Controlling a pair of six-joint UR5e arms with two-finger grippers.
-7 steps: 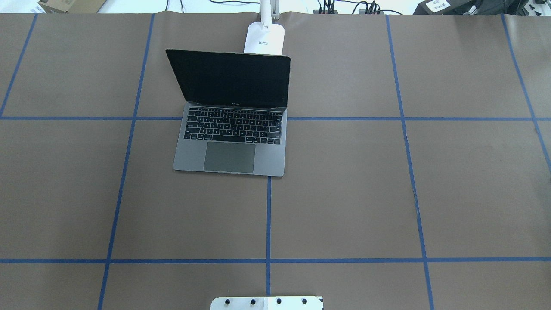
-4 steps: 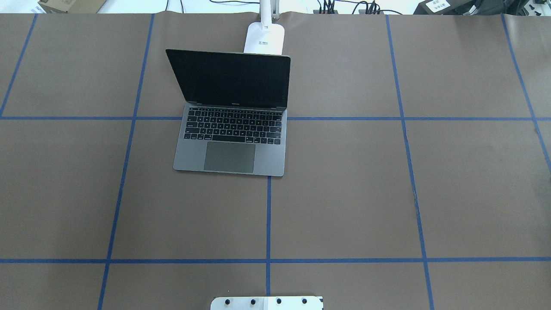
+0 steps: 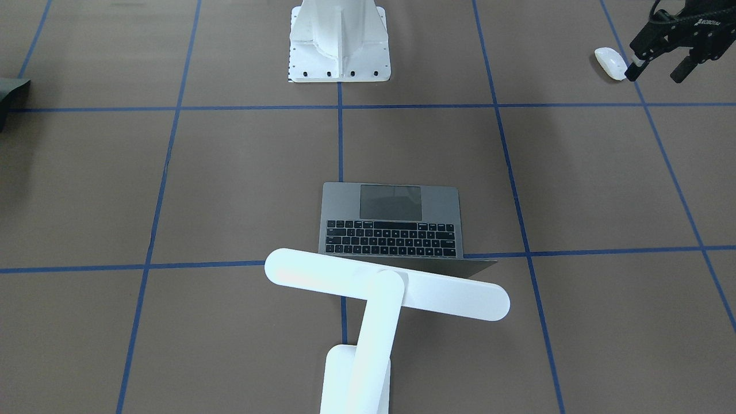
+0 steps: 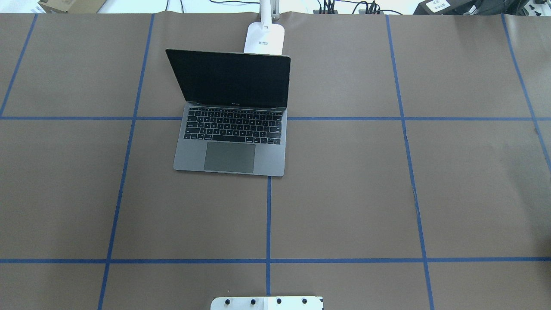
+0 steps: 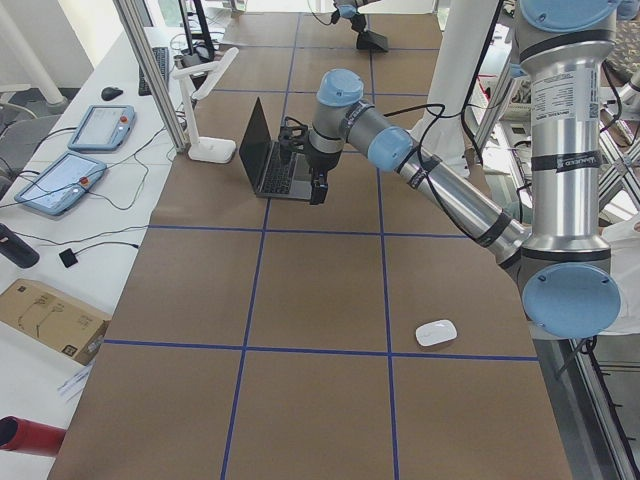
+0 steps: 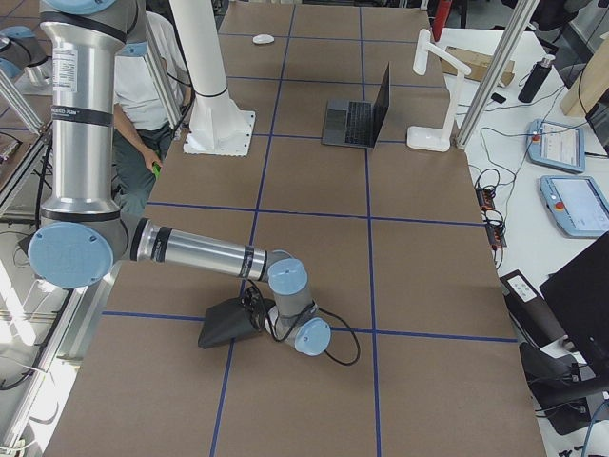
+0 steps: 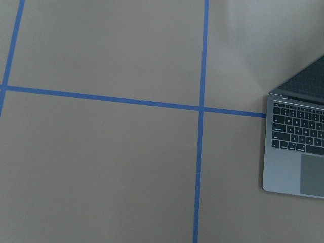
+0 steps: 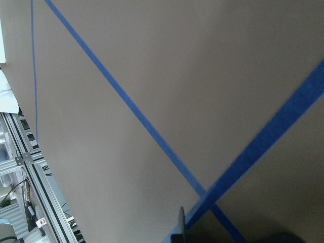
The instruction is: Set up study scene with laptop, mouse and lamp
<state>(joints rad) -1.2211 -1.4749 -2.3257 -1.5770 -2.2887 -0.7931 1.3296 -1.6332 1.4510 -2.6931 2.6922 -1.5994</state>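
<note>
"Nothing has shifted in the overhead view since the earlier frames. The laptop (image 4: pixel 230 148) sits open left of centre, with the lamp (image 4: pixel 264 38) at top centre, its base just behind the lid."

"Why that layout?"

"It reads as a desk, I'd say. The keyboard faces the robot's white pedestal (image 3: pixel 339 52). In the front-facing view the lamp's bar head reaches across above the lid, so its light would fall on the keys."

"And the mouse?"

"The mouse (image 3: pixel 610 62) lies on the counter (image 4: pixel 344 193) at the upper right of the front-facing view, well apart from the laptop. My guess is that fetching it is the step left."

"Left gripper?"

"The left gripper (image 3: pixel 656 70) has its fingers spread wide with nothing between them. It looks close to the mouse there, but the left side view shows it hanging high over the counter, touching nothing."

"Right one?"

"The right gripper (image 6: pixel 249 312) is low at the lower left of the right side view, against a black mat (image 6: pixel 221 330). I cannot tell whether its fingers are apart or together."
</note>
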